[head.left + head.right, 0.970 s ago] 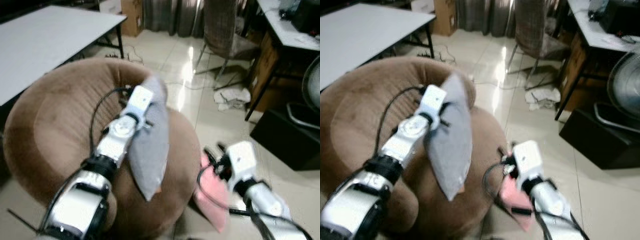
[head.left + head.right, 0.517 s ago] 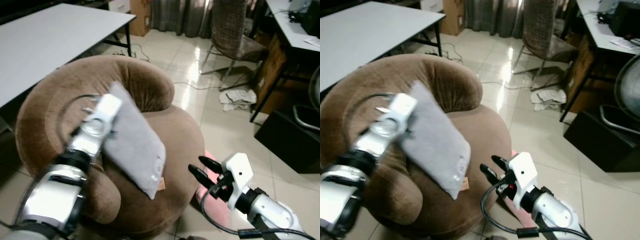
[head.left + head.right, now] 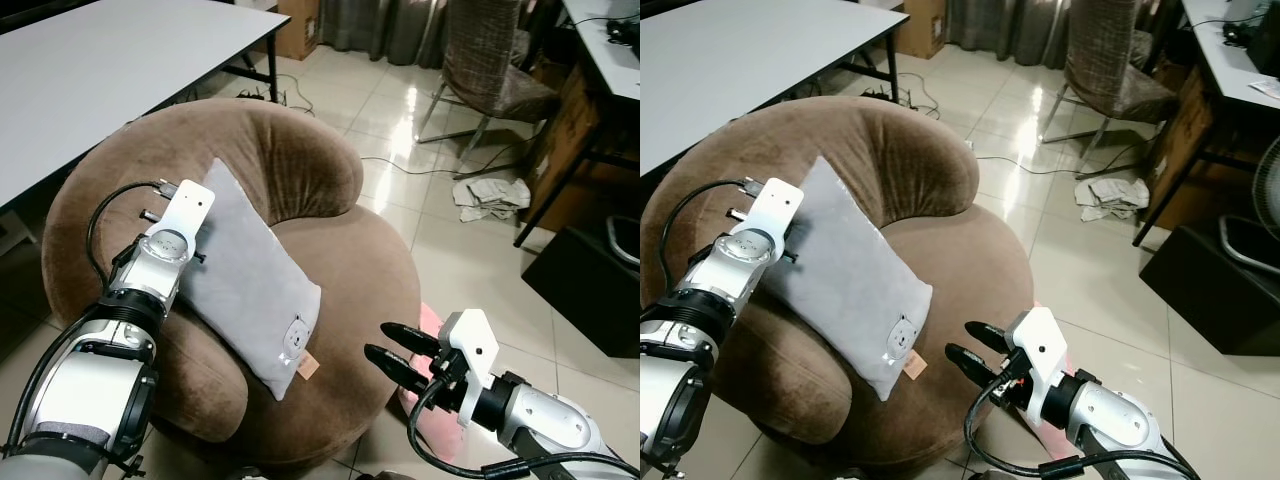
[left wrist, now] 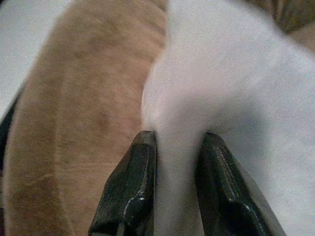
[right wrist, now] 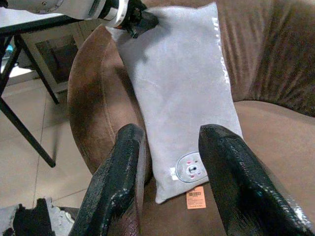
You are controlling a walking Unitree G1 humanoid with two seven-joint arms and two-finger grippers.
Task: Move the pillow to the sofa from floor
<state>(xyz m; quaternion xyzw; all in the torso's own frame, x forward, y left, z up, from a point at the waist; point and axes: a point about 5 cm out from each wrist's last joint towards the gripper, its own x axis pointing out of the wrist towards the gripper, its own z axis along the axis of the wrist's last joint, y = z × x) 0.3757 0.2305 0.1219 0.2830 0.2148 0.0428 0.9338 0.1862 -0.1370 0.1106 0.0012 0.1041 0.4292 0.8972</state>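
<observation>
The left gripper's (image 4: 174, 147) fingertips were on either side of a fold of the grey pillow (image 3: 245, 290), and the wrist picture there was blurred. The pillow's small round badge (image 5: 191, 168) and paper tag (image 5: 196, 199) were too small to read. A pink cushion (image 3: 432, 330) on the floor lay mostly hidden behind the right gripper (image 3: 390, 348) and its arm.

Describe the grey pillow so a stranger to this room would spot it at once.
Find the big round brown sofa in the middle of the tiled floor. The grey pillow lies tilted against its left arm, one edge pinched in the left pincer. It is rectangular and pale grey with a small round patch and an orange tag at its lower end, unlike the pink cushion on the floor beside the sofa.
</observation>
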